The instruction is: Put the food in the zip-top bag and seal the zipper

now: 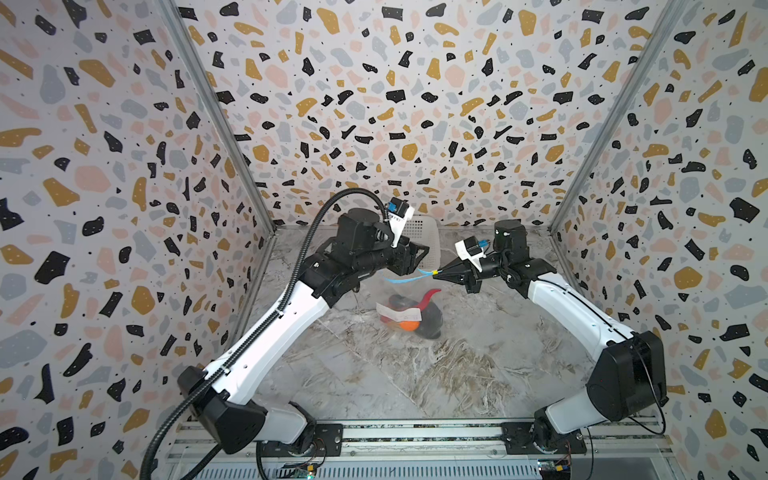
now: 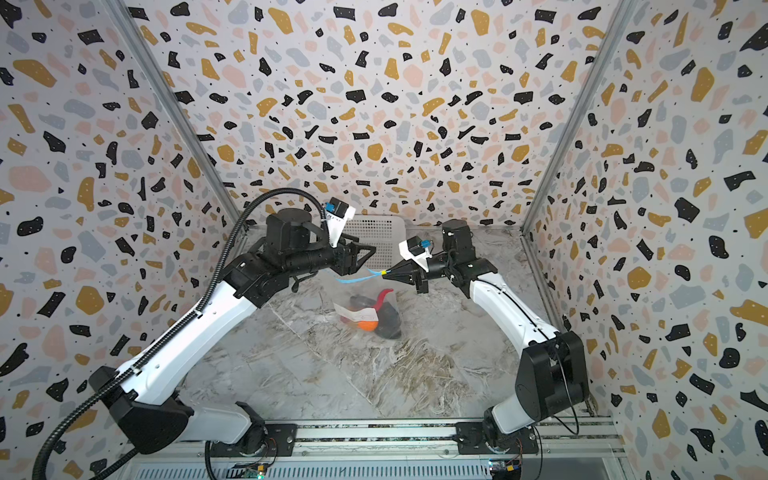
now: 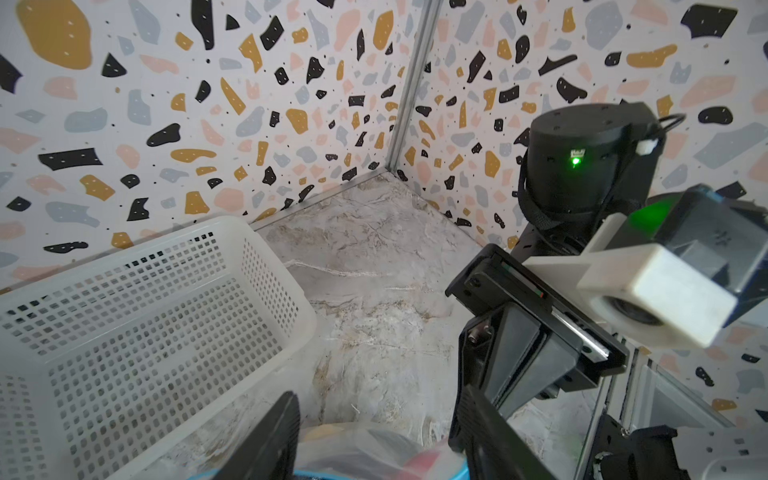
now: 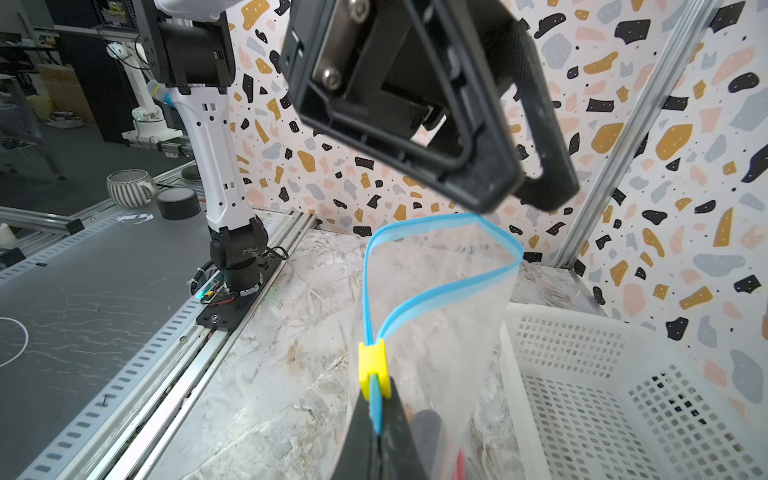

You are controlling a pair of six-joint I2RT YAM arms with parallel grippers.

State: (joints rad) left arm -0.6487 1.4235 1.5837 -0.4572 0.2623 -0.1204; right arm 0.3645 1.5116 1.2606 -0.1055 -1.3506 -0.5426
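We count two grippers, one bag and one basket. Our left gripper (image 1: 417, 259) has its fingers apart at the open mouth of the zip-top bag (image 1: 409, 297), which rests mid-table. Inside are one red chili (image 1: 430, 296), one orange (image 1: 409, 326) and dark pieces we cannot count. Our right gripper (image 1: 441, 273) is clamped on the zipper (image 4: 366, 299) beside its yellow slider (image 4: 373, 365). The white basket (image 1: 430, 243) sits by the far edge, and the near table (image 1: 374, 374) lies open.

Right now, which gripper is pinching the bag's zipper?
The right gripper, shut on the zipper beside its yellow tip; the left gripper is open.
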